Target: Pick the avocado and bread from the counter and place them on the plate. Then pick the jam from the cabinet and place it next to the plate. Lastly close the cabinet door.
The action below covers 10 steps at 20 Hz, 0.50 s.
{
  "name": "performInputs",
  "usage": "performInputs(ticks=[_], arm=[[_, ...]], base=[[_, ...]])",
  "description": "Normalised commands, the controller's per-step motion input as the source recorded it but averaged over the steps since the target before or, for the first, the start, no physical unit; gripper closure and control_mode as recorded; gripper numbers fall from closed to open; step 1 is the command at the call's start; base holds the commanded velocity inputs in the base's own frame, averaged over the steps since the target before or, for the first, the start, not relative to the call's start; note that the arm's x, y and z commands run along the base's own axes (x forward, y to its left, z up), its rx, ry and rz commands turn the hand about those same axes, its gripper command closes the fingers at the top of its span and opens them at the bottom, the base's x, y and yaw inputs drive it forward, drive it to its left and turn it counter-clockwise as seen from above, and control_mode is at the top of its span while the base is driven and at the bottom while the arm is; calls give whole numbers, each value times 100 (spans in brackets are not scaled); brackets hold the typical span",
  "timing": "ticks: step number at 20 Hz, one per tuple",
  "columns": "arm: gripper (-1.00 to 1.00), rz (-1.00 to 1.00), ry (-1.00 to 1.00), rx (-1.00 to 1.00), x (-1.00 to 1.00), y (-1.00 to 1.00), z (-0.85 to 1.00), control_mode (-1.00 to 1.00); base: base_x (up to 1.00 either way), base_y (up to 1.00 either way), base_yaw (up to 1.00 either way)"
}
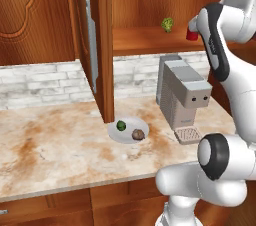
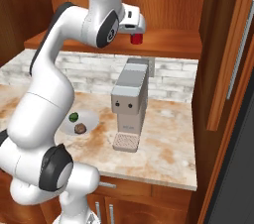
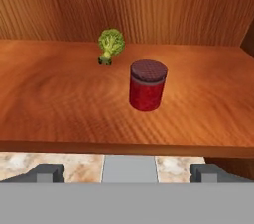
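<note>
Gripper (image 3: 127,171) jaws spread wide, nothing between them, aimed at the jam (image 3: 147,84). In the hand view the jar stands upright at centre frame on the cabinet (image 3: 59,99) shelf, set back from the shelf's front edge. A small leafy green vegetable (image 3: 110,44) sits behind it, up and to the left, near but not touching.

Left base view: jam (image 1: 190,34) peeks out at upper right, mostly hidden behind the arm; vegetable (image 1: 167,24) to its left on the same shelf. Cabinet door (image 1: 89,45) hangs open, edge-on, upper centre-left.

Plate (image 1: 126,135) at mid frame on the counter (image 1: 50,145), just below the door. Avocado (image 1: 120,125) and bread (image 1: 138,134) both on the plate, close together, avocado to the left. Grey coffee machine (image 1: 182,95) stands right of the plate.

Right base view: jam (image 2: 136,38) at upper centre, just below the hand.
</note>
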Motion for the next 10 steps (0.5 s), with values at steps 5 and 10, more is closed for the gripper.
performInputs(ticks=[5, 10], arm=[[-100, 0, 0, -2, 7, -2, -11, -100], [-100, 0, 0, -2, 15, 0, -13, -100]], base=[[0, 0, 0], [0, 0, 0]])
